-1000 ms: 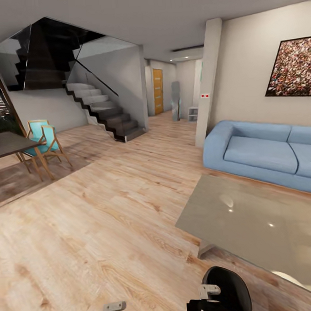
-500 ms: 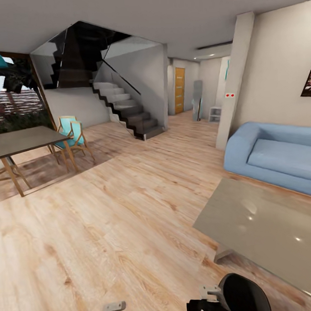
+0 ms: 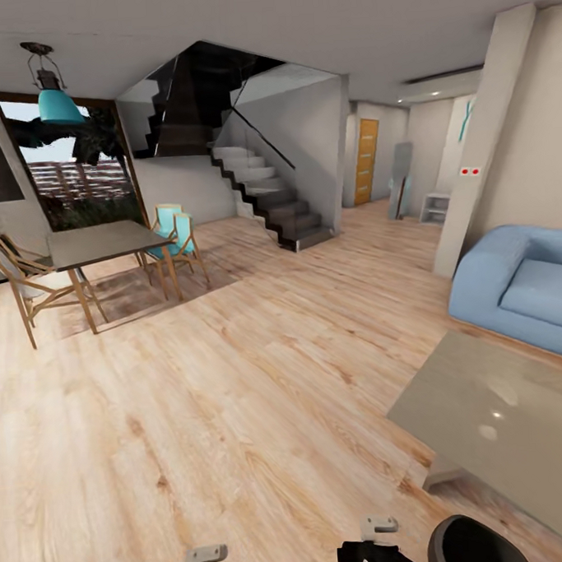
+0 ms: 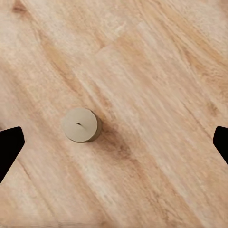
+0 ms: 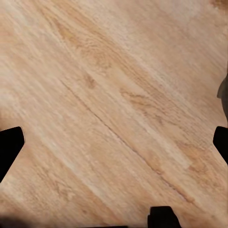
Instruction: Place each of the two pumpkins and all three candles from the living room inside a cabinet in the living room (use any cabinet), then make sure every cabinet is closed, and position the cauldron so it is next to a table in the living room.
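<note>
A black cauldron (image 3: 480, 544) stands on the wooden floor at the bottom right of the head view, close to the glass coffee table's (image 3: 494, 418) near corner. A beige candle (image 4: 80, 124) with a short wick stands upright on the floor below my left gripper (image 4: 114, 142), which is open and well above it. My right gripper (image 5: 114, 142) is open over bare floor, with a dark edge (image 5: 223, 92) beside it. Both arms sit low in the head view, the left (image 3: 203, 559) and the right (image 3: 378, 530). The pumpkins and the cabinet are out of view.
A blue sofa (image 3: 524, 289) stands behind the coffee table at the right. A dining table (image 3: 106, 241) with wooden and teal chairs (image 3: 173, 237) is at the far left under a teal lamp (image 3: 57, 103). A staircase (image 3: 268, 195) and a pillar (image 3: 479, 139) stand beyond wide open floor.
The camera has turned to the left, so the whole picture has slid right. The dining table, window and lamp came into view; the painting left it. Both arms keep their pose.
</note>
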Motion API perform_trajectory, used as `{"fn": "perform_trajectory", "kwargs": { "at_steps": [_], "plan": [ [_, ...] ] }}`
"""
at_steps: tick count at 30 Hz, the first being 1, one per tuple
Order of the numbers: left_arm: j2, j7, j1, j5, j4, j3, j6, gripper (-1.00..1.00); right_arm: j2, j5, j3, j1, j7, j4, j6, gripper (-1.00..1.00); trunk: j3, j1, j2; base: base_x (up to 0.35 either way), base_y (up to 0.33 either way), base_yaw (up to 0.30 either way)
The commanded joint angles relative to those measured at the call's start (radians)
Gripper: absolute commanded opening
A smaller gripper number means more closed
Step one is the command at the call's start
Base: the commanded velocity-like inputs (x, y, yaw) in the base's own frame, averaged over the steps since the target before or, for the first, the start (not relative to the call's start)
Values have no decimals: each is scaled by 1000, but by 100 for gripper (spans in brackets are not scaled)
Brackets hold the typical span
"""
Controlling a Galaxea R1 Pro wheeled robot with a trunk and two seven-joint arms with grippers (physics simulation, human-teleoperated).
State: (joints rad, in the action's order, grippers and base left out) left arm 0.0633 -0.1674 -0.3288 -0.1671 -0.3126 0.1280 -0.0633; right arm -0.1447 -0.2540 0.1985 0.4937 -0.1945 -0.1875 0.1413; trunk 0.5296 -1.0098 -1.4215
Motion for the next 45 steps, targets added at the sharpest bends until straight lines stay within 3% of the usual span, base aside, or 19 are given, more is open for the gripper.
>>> {"fn": "perform_trajectory", "kwargs": {
  "at_steps": [1, 45],
  "plan": [
    [0, -6, -1, -10, 1, 9, -4, 100, 1, -8, 9, 0, -6, -3, 6, 100, 1, 0, -1, -18, 2, 291],
    [0, 3, -1, -9, 1, 9, -6, 100, 1, -7, 10, 0, -6, 23, -35, 100, 1, 0, -1, -1, 0, 291]
  ]
}}
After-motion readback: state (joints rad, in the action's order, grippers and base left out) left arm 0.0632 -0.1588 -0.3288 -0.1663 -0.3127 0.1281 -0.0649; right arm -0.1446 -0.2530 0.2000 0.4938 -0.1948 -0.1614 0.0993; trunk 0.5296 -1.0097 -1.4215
